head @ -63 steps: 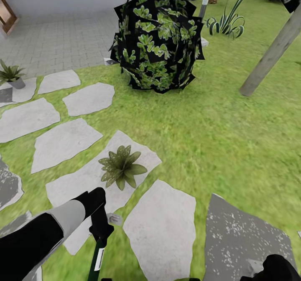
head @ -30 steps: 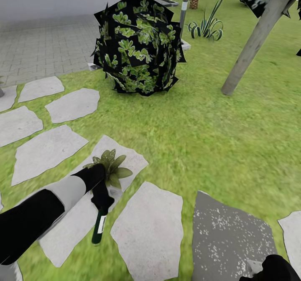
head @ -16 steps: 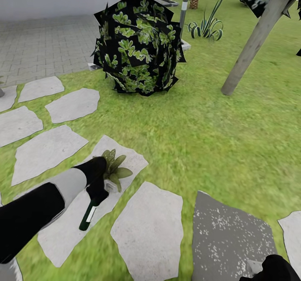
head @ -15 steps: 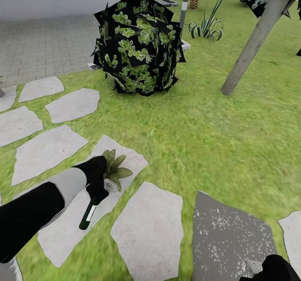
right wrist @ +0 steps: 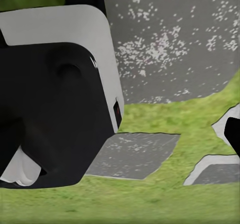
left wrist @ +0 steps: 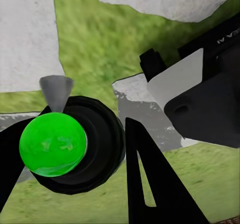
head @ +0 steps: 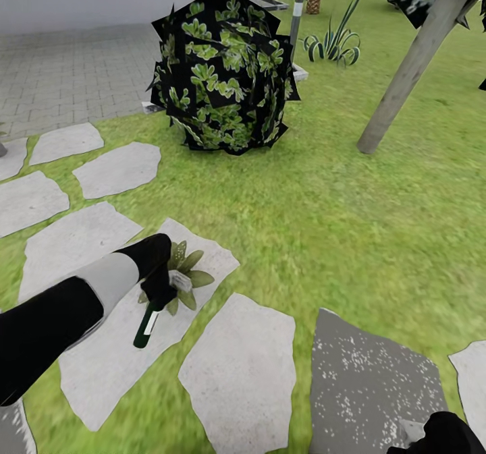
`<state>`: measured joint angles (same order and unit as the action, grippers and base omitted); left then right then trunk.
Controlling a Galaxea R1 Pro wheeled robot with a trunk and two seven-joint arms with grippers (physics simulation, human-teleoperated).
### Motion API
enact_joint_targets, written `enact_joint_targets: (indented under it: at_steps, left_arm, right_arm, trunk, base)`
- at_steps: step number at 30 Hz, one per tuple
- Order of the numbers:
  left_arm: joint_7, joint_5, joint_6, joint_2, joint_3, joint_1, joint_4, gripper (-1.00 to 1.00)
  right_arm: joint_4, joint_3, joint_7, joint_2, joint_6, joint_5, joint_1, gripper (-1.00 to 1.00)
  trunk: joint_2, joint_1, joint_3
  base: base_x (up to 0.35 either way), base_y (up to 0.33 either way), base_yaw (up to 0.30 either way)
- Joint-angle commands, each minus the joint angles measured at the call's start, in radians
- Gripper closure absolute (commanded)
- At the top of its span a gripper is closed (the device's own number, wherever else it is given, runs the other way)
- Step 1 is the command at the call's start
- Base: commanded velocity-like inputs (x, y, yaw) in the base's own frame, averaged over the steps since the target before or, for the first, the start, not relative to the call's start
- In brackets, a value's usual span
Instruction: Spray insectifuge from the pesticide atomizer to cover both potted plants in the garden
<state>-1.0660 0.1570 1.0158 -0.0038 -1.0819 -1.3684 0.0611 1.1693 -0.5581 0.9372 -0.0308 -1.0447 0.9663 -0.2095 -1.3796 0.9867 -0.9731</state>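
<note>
So left gripper (head: 159, 295) clamped round pesticide atomizer (head: 148, 324), bottle tilted, trigger head right over potted plant (head: 189, 276) on stepping stone (head: 101, 366). Right gripper: can't tell open or closed.

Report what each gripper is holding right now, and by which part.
The left gripper holds the pesticide atomizer near its upper end, just below the trigger head, with the green body hanging down. Whether the right gripper holds anything cannot be told.

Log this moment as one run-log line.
left gripper: shut on atomizer, held over potted plant | plant on stepping stone | right gripper: jaws not visible | second plant: unseen
</note>
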Motion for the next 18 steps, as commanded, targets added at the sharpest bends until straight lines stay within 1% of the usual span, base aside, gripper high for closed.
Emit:
enact_joint_targets:
  at_steps: [1, 11, 14, 17, 18]
  left_arm:
    - [-0.009, 0.01, 0.004, 0.0, 0.003, -0.001, 0.001, 1.0]
    - [-0.011, 0.009, 0.004, -0.004, 0.007, 0.002, 0.002, 1.0]
    - [-0.011, 0.007, 0.004, -0.007, 0.007, 0.003, 0.002, 1.0]
    - [-0.011, 0.007, 0.004, -0.027, 0.007, 0.003, 0.002, 1.0]
    - [-0.011, 0.007, 0.004, -0.037, 0.006, 0.003, 0.002, 1.0]
  right_arm:
    - [0.001, -0.001, 0.011, 0.0, -0.002, 0.009, -0.001, -1.0]
    - [0.004, -0.004, 0.011, 0.0, -0.002, 0.008, 0.0, -1.0]
    - [0.003, -0.003, 0.011, 0.0, -0.002, 0.008, -0.001, -1.0]
    - [0.003, -0.002, 0.011, 0.0, -0.002, 0.008, -0.001, -1.0]
    - [0.003, -0.001, 0.011, 0.0, -0.002, 0.008, -0.001, -1.0]
  trunk:
    - [0.0, 0.0, -0.001]
    - [0.0, 0.0, -0.014]
    - [0.0, 0.0, -0.016]
    - [0.0, 0.0, -0.016]
    - [0.0, 0.0, -0.016]
  base:
    - [0.0, 0.0, 0.063]
    - [0.0, 0.0, 0.121]
    - [0.0, 0.0, 0.049]
    - [0.0, 0.0, 0.009]
    - [0.0, 0.0, 0.003]
